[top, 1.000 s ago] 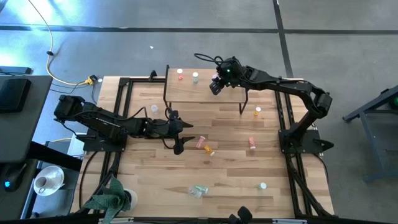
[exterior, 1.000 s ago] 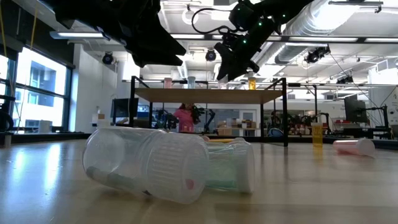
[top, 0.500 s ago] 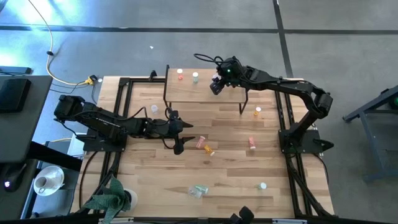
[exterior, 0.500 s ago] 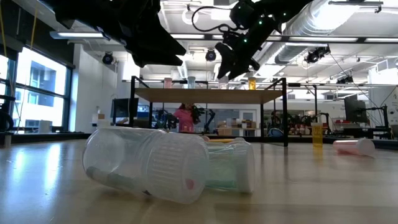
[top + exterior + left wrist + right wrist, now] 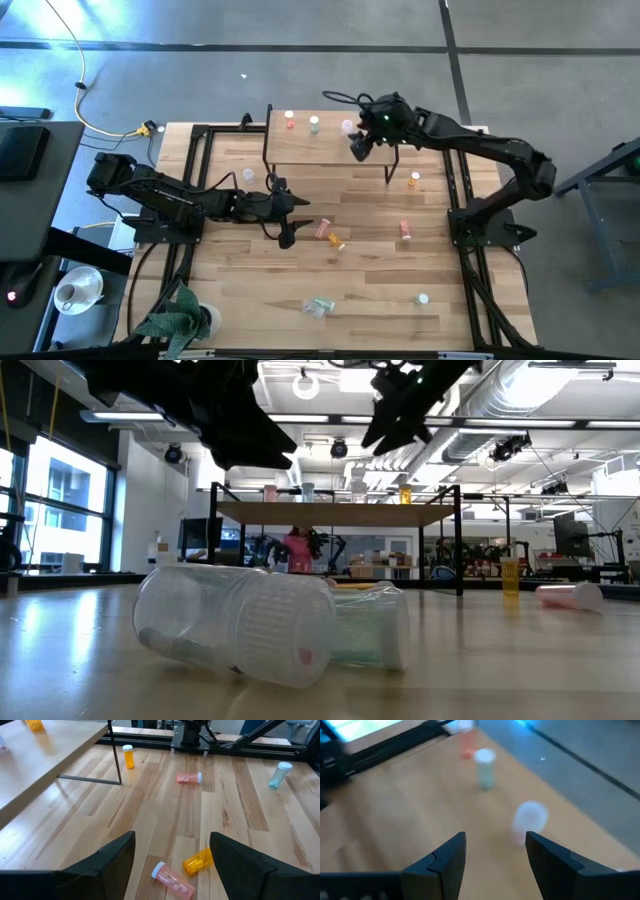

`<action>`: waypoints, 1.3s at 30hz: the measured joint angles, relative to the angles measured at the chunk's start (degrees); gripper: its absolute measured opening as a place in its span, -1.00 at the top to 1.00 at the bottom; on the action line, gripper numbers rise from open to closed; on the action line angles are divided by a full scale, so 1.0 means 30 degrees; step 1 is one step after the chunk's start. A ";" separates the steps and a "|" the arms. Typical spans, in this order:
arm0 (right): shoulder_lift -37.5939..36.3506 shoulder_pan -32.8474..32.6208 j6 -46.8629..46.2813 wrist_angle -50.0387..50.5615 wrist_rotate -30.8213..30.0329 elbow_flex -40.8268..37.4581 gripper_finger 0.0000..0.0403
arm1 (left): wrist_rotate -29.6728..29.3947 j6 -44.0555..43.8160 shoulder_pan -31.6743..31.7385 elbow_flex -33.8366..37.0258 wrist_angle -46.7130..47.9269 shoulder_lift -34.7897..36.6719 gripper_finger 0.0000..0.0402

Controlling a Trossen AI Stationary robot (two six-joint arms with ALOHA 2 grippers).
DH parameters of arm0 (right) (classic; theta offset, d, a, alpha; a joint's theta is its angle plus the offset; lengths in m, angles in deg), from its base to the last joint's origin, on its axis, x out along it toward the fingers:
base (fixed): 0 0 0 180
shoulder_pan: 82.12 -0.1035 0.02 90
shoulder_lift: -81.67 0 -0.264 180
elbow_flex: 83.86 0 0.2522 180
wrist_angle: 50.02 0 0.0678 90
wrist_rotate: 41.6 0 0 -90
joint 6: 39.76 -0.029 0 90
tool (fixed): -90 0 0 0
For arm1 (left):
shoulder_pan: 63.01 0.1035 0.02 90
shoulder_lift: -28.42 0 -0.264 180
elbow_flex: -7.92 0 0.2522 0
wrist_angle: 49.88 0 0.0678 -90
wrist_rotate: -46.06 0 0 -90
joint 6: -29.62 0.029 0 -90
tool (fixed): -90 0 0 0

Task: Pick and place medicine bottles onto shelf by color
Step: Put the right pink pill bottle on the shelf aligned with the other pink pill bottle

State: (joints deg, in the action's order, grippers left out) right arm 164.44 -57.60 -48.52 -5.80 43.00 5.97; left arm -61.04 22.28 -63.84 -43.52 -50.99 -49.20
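While empty, right pincer (image 5: 358, 148) beside clear bottle (image 5: 348, 127)

Plank table (image 5: 370, 285) on grey floor | yellow cable (image 5: 95, 120) at table's far-left corner | green plant (image 5: 178, 318) at near-left corner | cup (image 5: 70, 293) beside plant

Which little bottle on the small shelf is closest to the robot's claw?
The clear-white bottle standing on the light-wood shelf, right beside the open right gripper. The red-pink bottle and pale green bottle stand farther along.
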 joint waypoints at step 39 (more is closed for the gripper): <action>-0.1476 -1.0637 -0.6770 1.4164 -0.7099 -0.0007 0.02 | 0.0590 -0.0346 -0.0004 0.0002 0.0531 -0.0007 -0.22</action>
State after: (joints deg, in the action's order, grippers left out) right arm 160.01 -89.51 -68.82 36.70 21.70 5.95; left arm -59.27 21.24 -63.85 -43.52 -49.40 -49.23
